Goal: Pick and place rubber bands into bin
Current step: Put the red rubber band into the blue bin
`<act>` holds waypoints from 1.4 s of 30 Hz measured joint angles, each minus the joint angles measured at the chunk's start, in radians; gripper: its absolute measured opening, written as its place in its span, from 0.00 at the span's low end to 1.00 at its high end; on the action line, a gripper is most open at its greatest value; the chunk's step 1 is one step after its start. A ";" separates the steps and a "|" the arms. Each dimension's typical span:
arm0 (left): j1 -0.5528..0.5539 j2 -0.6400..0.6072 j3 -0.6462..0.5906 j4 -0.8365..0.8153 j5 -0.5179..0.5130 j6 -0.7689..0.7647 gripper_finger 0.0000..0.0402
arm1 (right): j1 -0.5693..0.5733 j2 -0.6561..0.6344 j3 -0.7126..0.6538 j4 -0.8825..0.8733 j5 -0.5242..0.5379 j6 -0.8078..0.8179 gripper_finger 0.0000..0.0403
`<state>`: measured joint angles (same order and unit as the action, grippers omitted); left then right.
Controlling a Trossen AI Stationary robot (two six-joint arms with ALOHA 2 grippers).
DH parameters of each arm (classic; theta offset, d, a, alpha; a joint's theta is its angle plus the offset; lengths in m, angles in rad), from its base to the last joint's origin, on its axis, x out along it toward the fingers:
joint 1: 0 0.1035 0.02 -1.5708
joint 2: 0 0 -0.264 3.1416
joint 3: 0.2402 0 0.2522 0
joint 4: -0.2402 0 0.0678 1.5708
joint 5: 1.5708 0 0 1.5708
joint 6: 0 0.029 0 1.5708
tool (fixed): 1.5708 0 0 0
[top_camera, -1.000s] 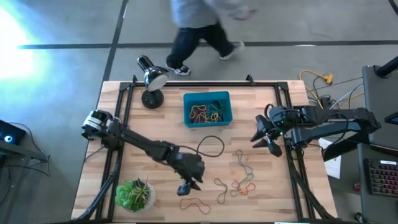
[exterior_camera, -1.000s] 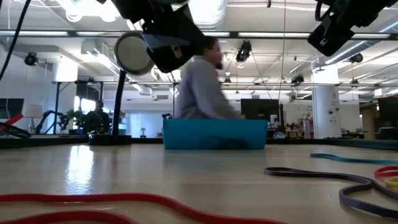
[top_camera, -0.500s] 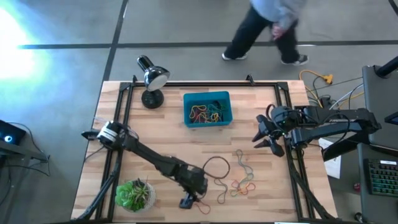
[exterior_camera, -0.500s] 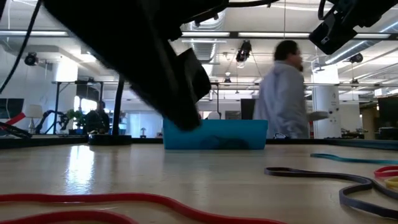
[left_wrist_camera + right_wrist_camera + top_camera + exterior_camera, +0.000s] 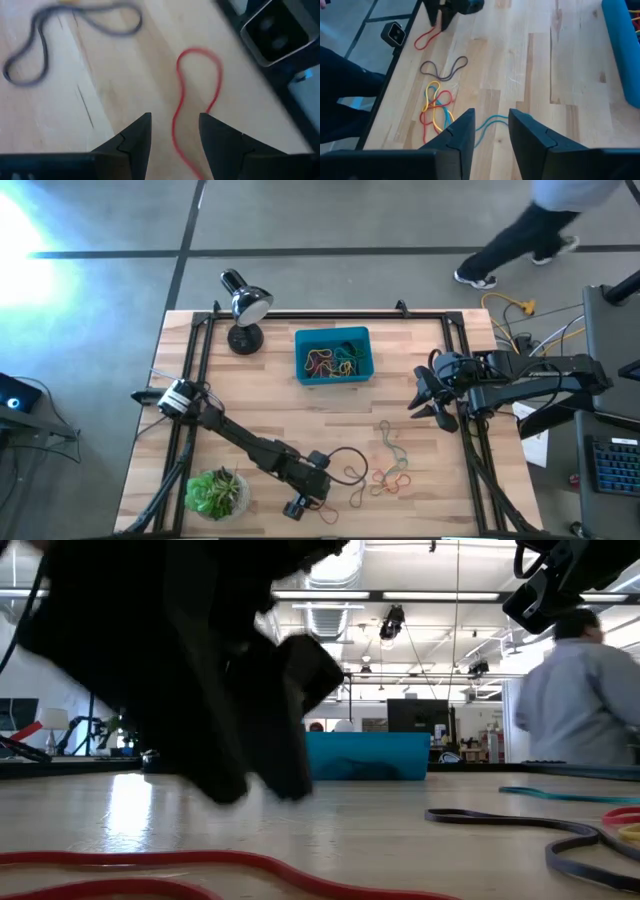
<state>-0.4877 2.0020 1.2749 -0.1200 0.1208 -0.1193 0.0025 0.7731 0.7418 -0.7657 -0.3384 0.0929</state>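
Your bench point(image 5: 260, 390) carries the whole job, with the left arm reaching to its near edge and the right arm waiting over the right edge. The blue bin point(image 5: 333, 356) sits near the far edge, by the lamp point(image 5: 244, 305), and already holds a tangle of coloured bands. The left pincer point(image 5: 172, 140) hangs low over the red rubber band point(image 5: 197, 95) at the near edge, fingers apart with one strand running between them, nothing gripped yet. The right pincer point(image 5: 490, 132) is also open and empty, above a blue band point(image 5: 492, 121).

Watch the risks: that red loop lies flat and thin, so the fingers may close on bare wood or only nudge it aside. It also lies right beside the bench's rim, so a push could send it off. The black band point(image 5: 345, 463) and the mixed cluster point(image 5: 393, 476) lie near; a wide sweep could drag them along.
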 joint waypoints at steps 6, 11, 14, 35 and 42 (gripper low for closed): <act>-0.002 0.030 -0.001 -0.034 -0.007 0.008 0.37 | 0.000 0.000 0.000 0.000 0.000 0.001 0.25; -0.008 0.033 0.003 -0.130 -0.146 -0.010 0.37 | 0.000 0.000 -0.001 0.001 0.000 0.001 0.23; 0.001 0.033 0.003 -0.226 -0.236 -0.013 0.37 | 0.000 0.000 -0.002 0.001 0.000 0.001 0.23; 0.136 -0.002 -0.007 -0.300 -0.383 -0.052 0.37 | 0.000 0.001 -0.002 0.005 0.026 0.005 0.18; 0.170 -0.002 -0.006 -0.270 -0.317 0.005 0.37 | 0.000 0.001 -0.005 0.008 0.026 0.005 0.18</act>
<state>-0.3174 2.0003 1.2686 -0.3896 -0.1966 -0.1142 0.0021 0.7738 0.7367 -0.7574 -0.3122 0.0975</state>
